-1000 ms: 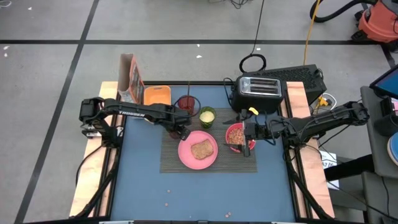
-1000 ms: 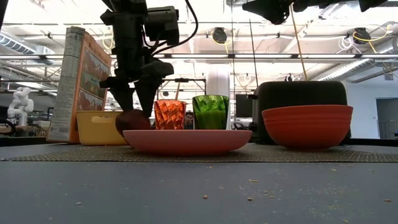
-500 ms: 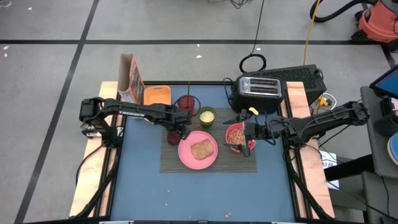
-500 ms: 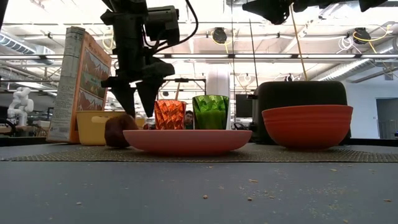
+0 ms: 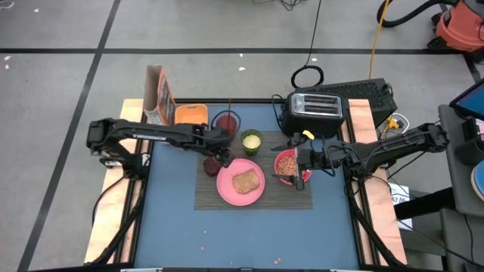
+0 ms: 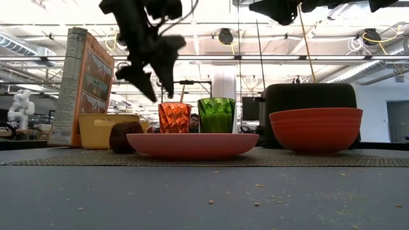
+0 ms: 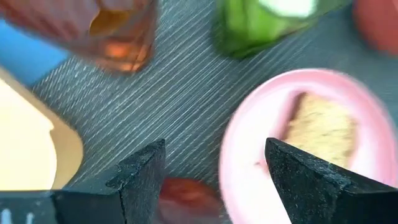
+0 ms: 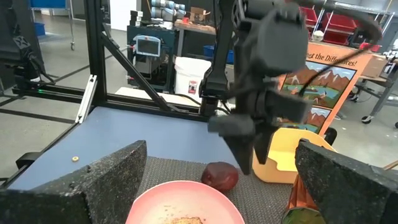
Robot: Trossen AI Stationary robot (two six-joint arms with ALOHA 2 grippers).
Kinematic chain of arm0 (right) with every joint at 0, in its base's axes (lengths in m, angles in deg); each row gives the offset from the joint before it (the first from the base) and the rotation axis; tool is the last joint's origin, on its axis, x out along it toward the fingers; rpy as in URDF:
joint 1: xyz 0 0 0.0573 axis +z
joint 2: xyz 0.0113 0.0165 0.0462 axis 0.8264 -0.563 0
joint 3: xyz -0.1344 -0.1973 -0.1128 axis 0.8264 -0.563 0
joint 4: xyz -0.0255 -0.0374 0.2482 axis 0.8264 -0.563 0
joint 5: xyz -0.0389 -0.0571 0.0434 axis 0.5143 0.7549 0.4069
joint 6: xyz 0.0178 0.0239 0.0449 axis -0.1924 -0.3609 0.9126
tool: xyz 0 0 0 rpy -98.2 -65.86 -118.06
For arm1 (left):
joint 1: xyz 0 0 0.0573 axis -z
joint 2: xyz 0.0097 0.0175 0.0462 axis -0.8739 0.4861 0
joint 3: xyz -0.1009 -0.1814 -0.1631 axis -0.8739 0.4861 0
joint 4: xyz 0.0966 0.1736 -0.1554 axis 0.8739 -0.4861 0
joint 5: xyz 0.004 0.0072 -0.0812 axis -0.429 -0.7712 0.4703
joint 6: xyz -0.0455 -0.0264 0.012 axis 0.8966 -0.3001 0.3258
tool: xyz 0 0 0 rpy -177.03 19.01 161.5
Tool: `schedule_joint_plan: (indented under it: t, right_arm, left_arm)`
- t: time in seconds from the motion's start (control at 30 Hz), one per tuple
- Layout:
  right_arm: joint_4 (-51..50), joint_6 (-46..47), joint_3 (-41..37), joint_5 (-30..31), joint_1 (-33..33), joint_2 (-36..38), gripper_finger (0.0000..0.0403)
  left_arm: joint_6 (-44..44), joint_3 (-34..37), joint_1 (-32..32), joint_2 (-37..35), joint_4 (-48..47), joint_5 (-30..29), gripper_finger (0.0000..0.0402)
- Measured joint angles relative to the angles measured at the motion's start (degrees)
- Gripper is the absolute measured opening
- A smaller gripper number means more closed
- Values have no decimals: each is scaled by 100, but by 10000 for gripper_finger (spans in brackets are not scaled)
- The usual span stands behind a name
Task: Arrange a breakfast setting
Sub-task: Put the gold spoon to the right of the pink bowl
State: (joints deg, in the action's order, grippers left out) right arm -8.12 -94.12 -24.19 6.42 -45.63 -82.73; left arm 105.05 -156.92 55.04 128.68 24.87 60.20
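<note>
The left arm reaches in from the surface's left edge, its wrist raised and its gripper [image 6: 153, 80] pointing down at a slant above the placemat [image 5: 212, 193]. Its fingers [image 7: 140, 177] are spread apart and hold nothing. The dark-red fruit [image 5: 212, 165] lies on the placemat just below the fingertips, clear of them, beside the pink plate's [image 5: 227, 189] rim. The toast slice [image 5: 245, 181] rests on that plate, off to one side of the open fingers. The red tumbler [image 5: 226, 123] and green cup [image 5: 252, 140] stand just beyond the fingertips.

The right arm stretches high from the right edge, its gripper [image 5: 301, 160] level over the pink-red bowl [image 5: 283, 172], fingers [image 8: 109, 180] wide apart and empty.
</note>
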Motion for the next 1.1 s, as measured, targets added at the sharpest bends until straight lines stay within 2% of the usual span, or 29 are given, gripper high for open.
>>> schedule_joint_plan:
  t: [0.3, 0.6, 0.77, 0.9, 1.1]
  right_arm:
    - [6, 0, 0, -2, 2, 0, 395]
    - [8, 0, 0, -4, 2, 0, 395]
    - [8, 0, 0, -4, 1, 0, 395]
    - [8, 0, 0, -4, 2, 0, 395]
    - [7, 0, 0, -4, 2, 0, 395]
  left_arm:
    - [-319, 0, 204, -577, 647, 0, 280]
    - [-1107, 0, 204, -607, 2259, 1, 280]
    - [-1294, 0, 120, -603, 2565, -66, 280]
    - [-1285, 0, 12, -603, 2511, -538, 280]
    - [-1280, 0, -254, -603, 2513, -1892, 280]
